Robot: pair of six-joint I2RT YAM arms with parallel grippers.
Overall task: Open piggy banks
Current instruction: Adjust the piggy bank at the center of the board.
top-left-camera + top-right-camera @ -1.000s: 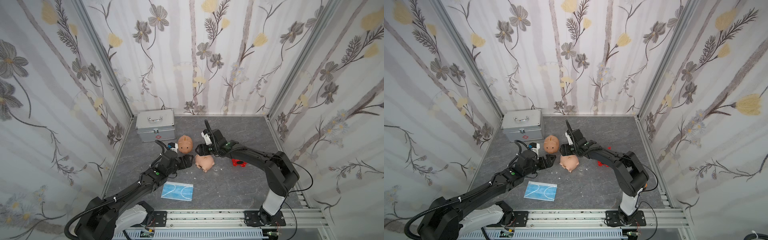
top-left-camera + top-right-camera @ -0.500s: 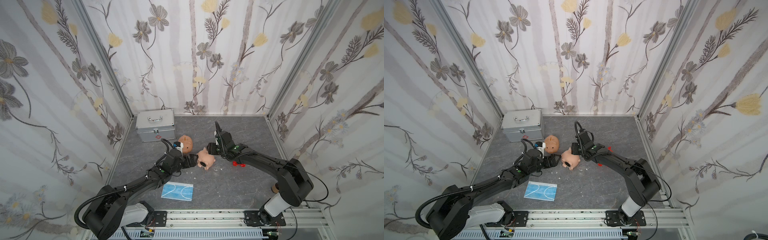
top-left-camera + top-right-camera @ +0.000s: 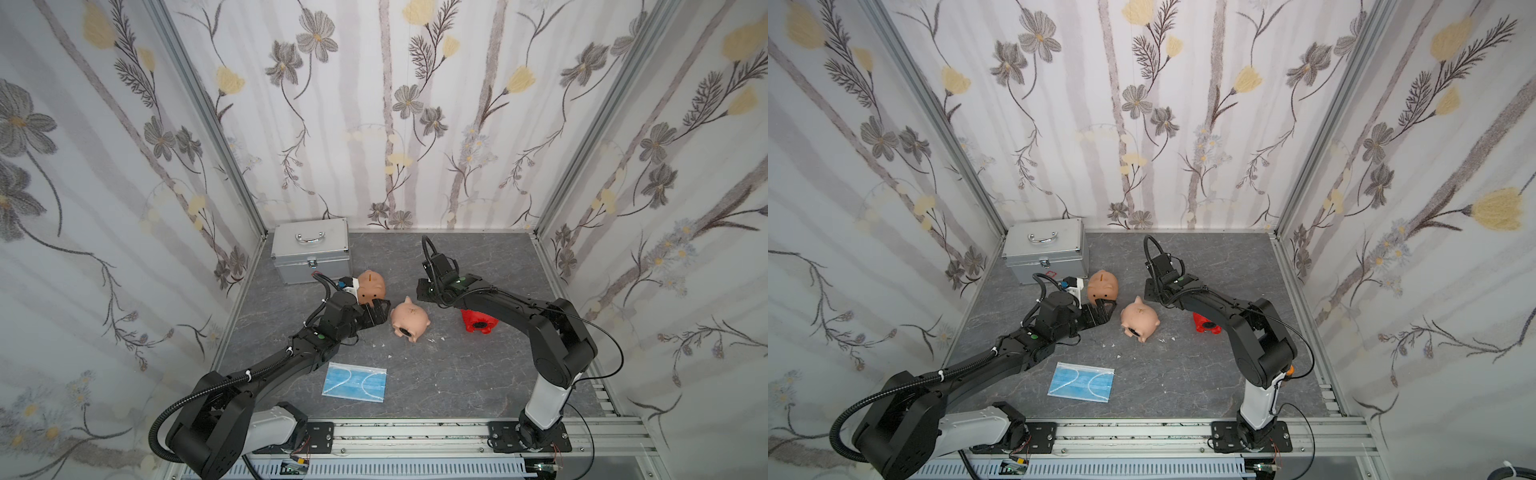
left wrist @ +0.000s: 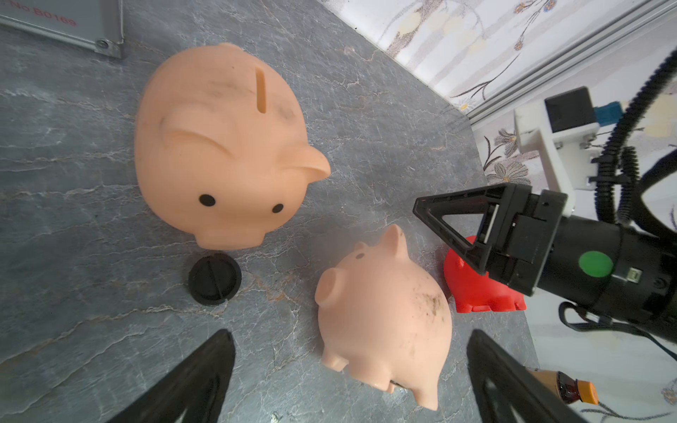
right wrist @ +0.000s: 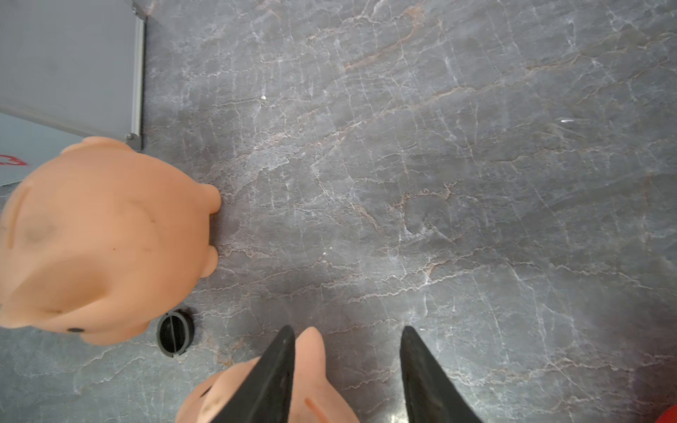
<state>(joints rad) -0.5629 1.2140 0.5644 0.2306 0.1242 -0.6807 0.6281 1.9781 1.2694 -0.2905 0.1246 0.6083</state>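
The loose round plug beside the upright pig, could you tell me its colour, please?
The plug is black, clearest in the left wrist view.

Red print reading "No.B0169" stands on the side of the metal case (image 4: 99,25) in the left wrist view; anything before those characters is out of view. A small red mark (image 3: 1050,274) on the case's front is too small to read in a top view.

peach pig (image 3: 371,286) upright | paler pig (image 3: 409,320) tipped | red pig (image 3: 478,322) tipped
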